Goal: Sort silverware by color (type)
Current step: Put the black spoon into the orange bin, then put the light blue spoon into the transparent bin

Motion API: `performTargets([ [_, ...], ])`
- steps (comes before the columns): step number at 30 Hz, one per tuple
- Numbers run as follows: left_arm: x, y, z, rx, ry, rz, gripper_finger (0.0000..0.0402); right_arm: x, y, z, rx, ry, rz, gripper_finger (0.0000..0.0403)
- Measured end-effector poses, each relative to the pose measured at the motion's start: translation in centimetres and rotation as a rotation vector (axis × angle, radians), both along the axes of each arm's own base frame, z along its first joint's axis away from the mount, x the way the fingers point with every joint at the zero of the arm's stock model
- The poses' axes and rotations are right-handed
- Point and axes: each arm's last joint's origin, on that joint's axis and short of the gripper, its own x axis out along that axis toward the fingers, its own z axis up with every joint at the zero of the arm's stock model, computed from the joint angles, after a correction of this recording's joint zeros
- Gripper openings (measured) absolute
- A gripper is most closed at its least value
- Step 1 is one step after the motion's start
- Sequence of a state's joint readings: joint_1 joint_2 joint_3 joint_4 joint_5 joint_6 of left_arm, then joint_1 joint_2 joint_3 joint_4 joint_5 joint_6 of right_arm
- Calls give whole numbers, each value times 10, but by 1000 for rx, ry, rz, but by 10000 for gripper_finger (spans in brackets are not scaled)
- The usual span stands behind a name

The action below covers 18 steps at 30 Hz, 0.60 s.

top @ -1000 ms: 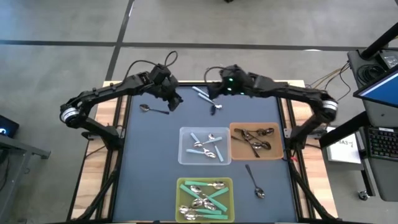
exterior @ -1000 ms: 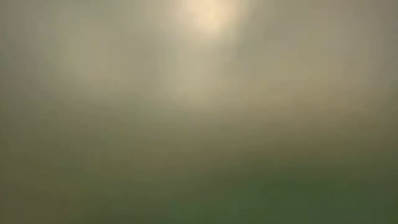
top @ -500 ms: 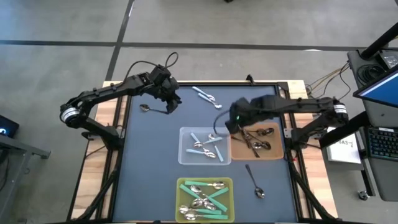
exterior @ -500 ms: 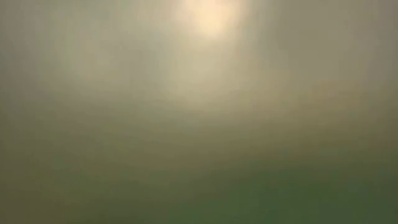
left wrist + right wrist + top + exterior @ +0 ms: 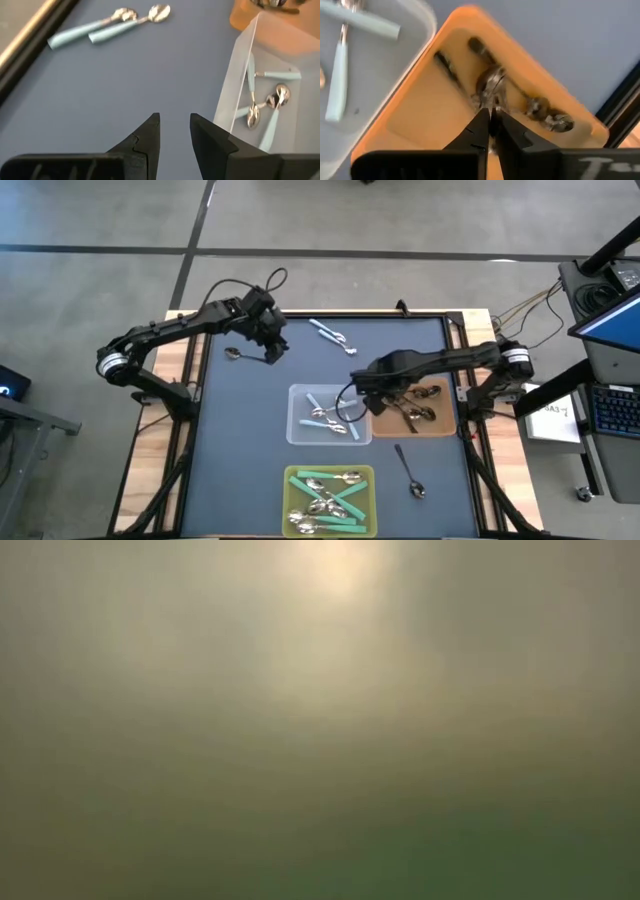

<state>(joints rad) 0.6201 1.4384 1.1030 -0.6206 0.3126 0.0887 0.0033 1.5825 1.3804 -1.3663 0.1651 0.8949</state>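
Observation:
My right gripper (image 5: 366,387) hangs over the brown bin (image 5: 446,429), at its side next to the clear bin (image 5: 297,430), and is shut on a spoon (image 5: 490,84). The brown bin holds dark-handled spoons (image 5: 412,404). My left gripper (image 5: 272,348) is open above the mat, beside a dark-handled spoon (image 5: 240,355) that lies flat near the table's far left. Two light-blue spoons (image 5: 331,336) lie flat by the far edge and show in the left wrist view as spoons (image 5: 107,26). The low view shows only haze. My right gripper pinches a thin shiny part of the spoon (image 5: 491,114) between its two fingers, coming from above and pointing down. The spoon's bowl (image 5: 490,82) shows just beyond the fingertips over the brown bin's floor. The fingers hide the handle, so I cannot tell its colour.
The clear bin holds light-blue spoons (image 5: 328,416). A yellow-green bin (image 5: 291,490) near the front edge holds teal-handled spoons (image 5: 330,498). One more dark-handled spoon (image 5: 410,470) lies on the mat in front of the brown bin. Open mat lies left of the bins.
My right gripper has swung from the far edge, beside the light-blue spoons, toward the near side, and now hangs over the brown bin. The two light-blue spoons stay on the mat.

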Motion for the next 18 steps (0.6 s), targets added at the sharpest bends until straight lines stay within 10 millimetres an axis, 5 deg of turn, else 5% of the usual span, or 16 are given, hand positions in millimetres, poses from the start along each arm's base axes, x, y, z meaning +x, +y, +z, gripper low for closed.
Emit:
performTargets([
  [11,-4,-3,-3,-26,48,-8,89,1,-8,-2,38,17,8,102],
  [18,-4,-1,-3,-4,50,-6,89,28,-42,-9,19,-206,-42,130],
])
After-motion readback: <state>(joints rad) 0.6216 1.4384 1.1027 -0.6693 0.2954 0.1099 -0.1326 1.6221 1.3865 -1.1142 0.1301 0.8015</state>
